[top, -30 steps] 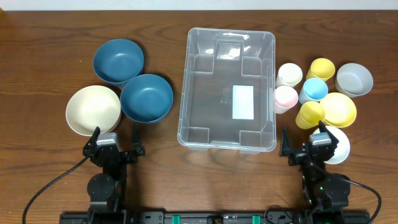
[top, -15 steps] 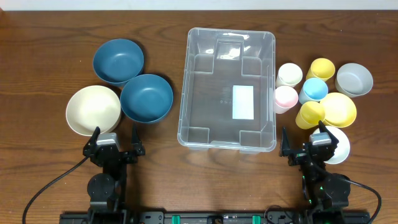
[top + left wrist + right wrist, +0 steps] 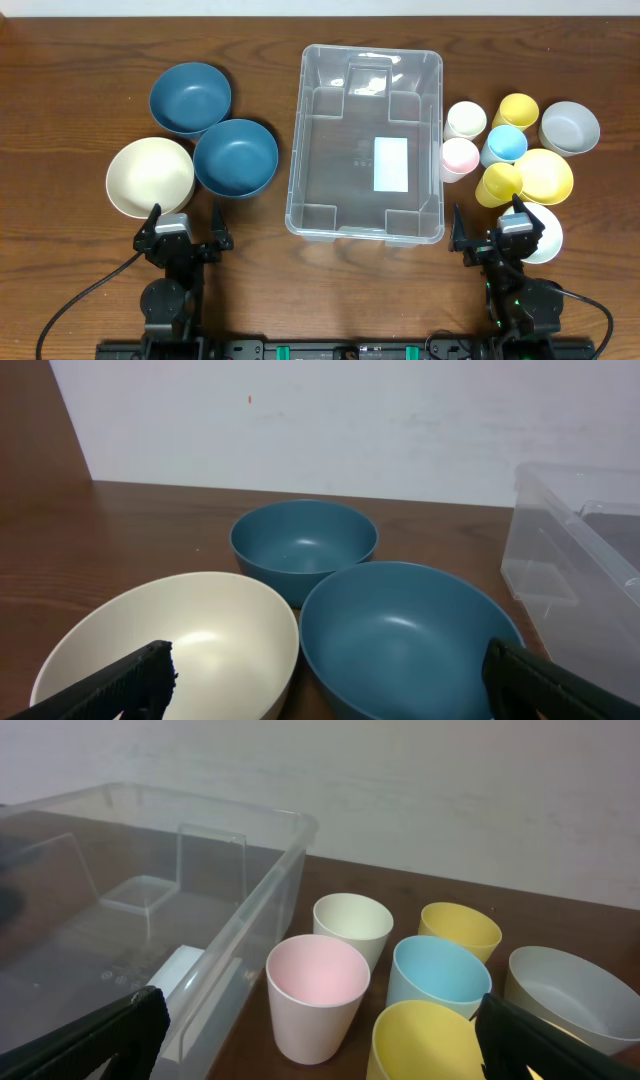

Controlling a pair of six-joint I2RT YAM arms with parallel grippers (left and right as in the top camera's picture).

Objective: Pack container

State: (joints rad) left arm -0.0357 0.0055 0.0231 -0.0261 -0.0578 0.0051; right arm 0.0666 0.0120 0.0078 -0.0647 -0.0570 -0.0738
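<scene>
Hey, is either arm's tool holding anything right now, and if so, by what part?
Nothing is held: the left tool and the right tool are both open and empty.

No delta to report. Overhead view matches frame for frame: left gripper [image 3: 184,216] and right gripper [image 3: 488,214] haven't moved, jaws at the same wide spread, nothing held. The container [image 3: 370,48], bowls [image 3: 235,157] and cups [image 3: 460,158] haven't shifted on the table [image 3: 80,60].

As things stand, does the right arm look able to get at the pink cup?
Probably yes. The right gripper is open, and the pink cup stands upright ahead with nothing directly between; the container and a yellow cup crowd its sides.
</scene>
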